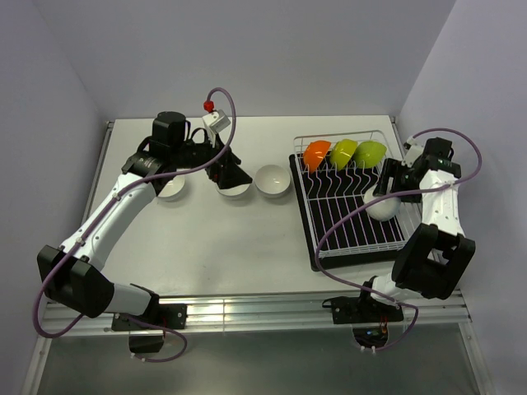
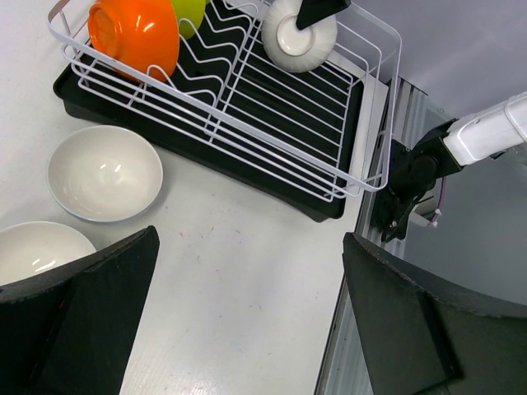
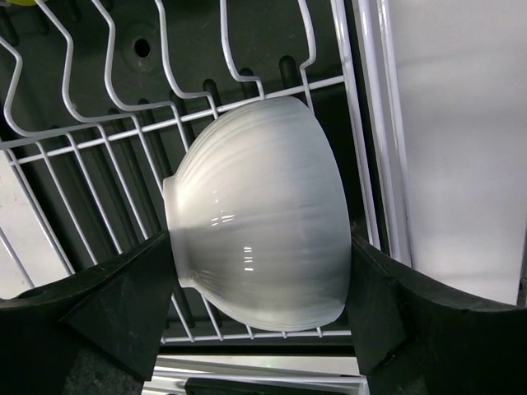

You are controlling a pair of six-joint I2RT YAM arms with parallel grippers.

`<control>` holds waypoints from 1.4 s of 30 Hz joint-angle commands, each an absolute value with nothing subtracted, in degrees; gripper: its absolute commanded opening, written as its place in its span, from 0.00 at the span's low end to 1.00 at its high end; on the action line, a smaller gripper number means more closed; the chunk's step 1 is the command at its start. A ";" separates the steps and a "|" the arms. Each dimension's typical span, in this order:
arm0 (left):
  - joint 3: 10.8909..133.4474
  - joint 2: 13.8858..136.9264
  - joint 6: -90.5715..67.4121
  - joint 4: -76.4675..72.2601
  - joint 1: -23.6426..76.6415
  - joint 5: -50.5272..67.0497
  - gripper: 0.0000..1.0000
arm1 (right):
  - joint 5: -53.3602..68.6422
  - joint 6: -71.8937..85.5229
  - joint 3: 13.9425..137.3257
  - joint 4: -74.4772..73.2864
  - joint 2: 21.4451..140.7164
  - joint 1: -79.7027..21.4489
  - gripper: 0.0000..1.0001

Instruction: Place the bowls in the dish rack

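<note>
Seating a white bowl (image 1: 383,209) in the rack
Right tool (image 1: 387,191) is releasing it on edge at the dish rack's (image 1: 350,234) 4 o'clock corner. The next move is to back away from it. Left tool (image 2: 251,329), wide open and empty, hovers over counter bowls (image 2: 104,173).

Left arm (image 1: 115,206) reached forward, elbow bent; left end effector (image 2: 247,325) held its fingers spread wide, nothing between them; right arm (image 1: 440,206) folded back sharply; right end effector (image 3: 259,276) was opening around a white bowl (image 3: 255,189).
</note>
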State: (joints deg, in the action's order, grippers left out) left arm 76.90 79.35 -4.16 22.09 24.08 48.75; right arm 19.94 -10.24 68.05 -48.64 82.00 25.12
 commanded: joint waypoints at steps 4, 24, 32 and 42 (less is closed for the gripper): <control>77.96 79.01 -4.75 21.53 24.08 49.13 0.99 | 11.69 -10.19 70.75 -48.25 82.79 25.23 0.89; 77.08 78.49 -4.83 21.45 24.08 49.22 0.99 | 2.29 -10.46 69.17 -46.23 77.87 22.94 1.00; 76.99 78.49 -4.75 21.53 24.00 49.39 0.99 | 2.20 -9.58 69.52 -45.70 75.85 20.92 1.00; 75.42 77.52 -4.66 22.76 22.86 46.15 0.99 | 3.42 -10.89 75.31 -46.93 73.04 19.78 1.00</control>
